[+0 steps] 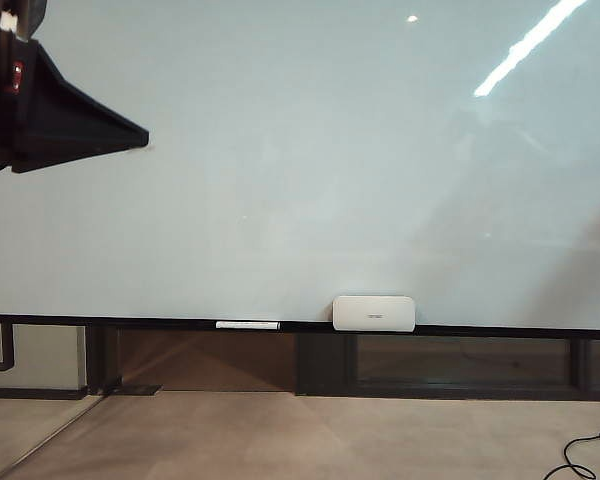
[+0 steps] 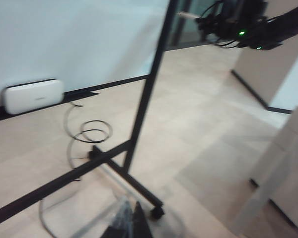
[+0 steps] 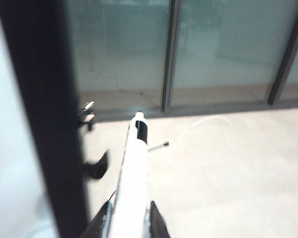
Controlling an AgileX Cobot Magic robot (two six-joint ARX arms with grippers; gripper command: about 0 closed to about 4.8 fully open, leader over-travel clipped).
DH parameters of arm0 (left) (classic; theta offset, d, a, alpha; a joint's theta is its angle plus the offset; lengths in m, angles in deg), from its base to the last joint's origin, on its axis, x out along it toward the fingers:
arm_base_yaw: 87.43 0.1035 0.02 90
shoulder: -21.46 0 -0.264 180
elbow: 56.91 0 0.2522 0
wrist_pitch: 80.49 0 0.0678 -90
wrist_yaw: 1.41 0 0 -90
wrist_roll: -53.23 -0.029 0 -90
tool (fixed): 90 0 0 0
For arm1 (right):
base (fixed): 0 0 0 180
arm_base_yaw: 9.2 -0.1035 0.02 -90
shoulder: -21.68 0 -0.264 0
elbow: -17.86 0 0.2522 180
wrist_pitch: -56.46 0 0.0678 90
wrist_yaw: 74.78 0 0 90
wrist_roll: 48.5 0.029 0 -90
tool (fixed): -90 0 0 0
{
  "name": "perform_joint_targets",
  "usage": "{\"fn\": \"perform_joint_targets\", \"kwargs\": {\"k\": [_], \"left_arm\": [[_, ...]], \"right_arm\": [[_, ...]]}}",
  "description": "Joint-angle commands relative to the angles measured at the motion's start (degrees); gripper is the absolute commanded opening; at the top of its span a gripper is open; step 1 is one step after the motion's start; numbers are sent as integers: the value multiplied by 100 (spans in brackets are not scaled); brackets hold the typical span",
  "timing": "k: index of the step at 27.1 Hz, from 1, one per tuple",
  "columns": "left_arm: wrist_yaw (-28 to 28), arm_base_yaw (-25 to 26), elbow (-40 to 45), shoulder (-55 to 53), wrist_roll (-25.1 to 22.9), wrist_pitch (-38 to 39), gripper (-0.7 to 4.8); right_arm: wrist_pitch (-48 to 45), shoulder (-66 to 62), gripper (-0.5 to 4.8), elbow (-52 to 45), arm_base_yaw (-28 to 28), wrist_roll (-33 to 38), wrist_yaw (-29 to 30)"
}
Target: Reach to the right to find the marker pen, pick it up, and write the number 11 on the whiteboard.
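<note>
The whiteboard (image 1: 280, 150) fills the exterior view, a glossy pale panel with a black bottom rail (image 1: 480, 330), and its face is bare; the number 11 is not in view. In the right wrist view my right gripper (image 3: 130, 207) is shut on the marker pen (image 3: 137, 153), a white stick with a black band near its far end. It points past the board's black side post (image 3: 49, 124). That gripper is outside the exterior view. My left gripper (image 1: 130, 133) hangs at the upper left before the board, its fingers (image 2: 139, 225) together and holding nothing.
A white rounded box (image 1: 374, 313) and a white stick with black ends (image 1: 247, 325) sit on the rail. The board's stand has black legs with a castor (image 2: 156, 212). Cables lie on the floor (image 2: 92, 133). Glass walls (image 3: 213, 49) stand beyond the board.
</note>
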Motion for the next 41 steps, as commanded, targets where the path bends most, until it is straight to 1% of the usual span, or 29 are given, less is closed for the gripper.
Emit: {"fn": "perform_joint_targets", "kwargs": {"k": [1, 4, 8, 11, 13, 15, 18, 20, 21, 23, 24, 25, 27, 28, 29, 30, 32, 36, 41], "left_arm": [[409, -7, -72, 11, 109, -15, -6], [522, -9, -72, 20, 269, -125, -6], [807, -11, -74, 28, 695, -409, -5], [780, -11, -76, 129, 752, -428, -6], [619, -9, -76, 234, 800, -415, -6], [315, 9, -76, 352, 831, -407, -5], [-164, 9, -90, 623, 833, -361, -6], [-444, 4, -214, 837, 820, -96, -6], [-584, -4, -345, 986, 737, 190, -6], [-1023, -4, -745, 1270, 264, 1073, -6], [-1279, -4, -1045, 1375, -114, 1624, -5], [-1388, -7, -1235, 1401, -337, 1902, -6], [-1469, -7, -1419, 1445, -739, 1956, -6], [-1797, -28, -1427, 1512, -758, 1832, -6], [-1998, -81, -1427, 1563, -750, 1810, -5], [-2465, -168, -1427, 1652, -717, 1834, -6], [-3010, -223, -1425, 1790, -813, 1906, -6], [-3718, -223, -1515, 2000, -870, 2063, -6], [-3716, -216, -2009, 1976, -1231, 2544, -6]], "right_arm": [[-393, 581, -2, -634, -26, 2, -79], [-470, 1150, -2, -1381, -59, 2, -125], [-734, 1823, -2, -2247, -173, 28, -129], [-782, 2312, -2, -2804, -369, 96, -127], [-785, 2590, -2, -3106, -586, 173, -111], [-778, 2800, -2, -3309, -890, 181, -52], [-761, 3084, -2, -3506, -1486, 282, -42], [-645, 3248, -2, -3539, -1943, 284, -44], [-544, 3366, -2, -3539, -2267, 282, -68], [-490, 3532, -2, -3506, -2946, 306, -166], [-455, 3552, -2, -3434, -3270, 374, -232], [-389, 3539, -2, -3344, -3508, 546, -229], [-175, 3445, -2, -3047, -3930, 815, -245], [-138, 3364, -2, -2881, -4138, 861, -321], [-131, 3322, -2, -2758, -4282, 866, -398], [-85, 3276, -2, -2586, -4470, 868, -428], [162, 3189, -2, -2221, -4682, 863, -431], [533, 2962, -2, -1545, -4837, 907, -428], [931, 2680, -2, -782, -4968, 977, -363]]}}
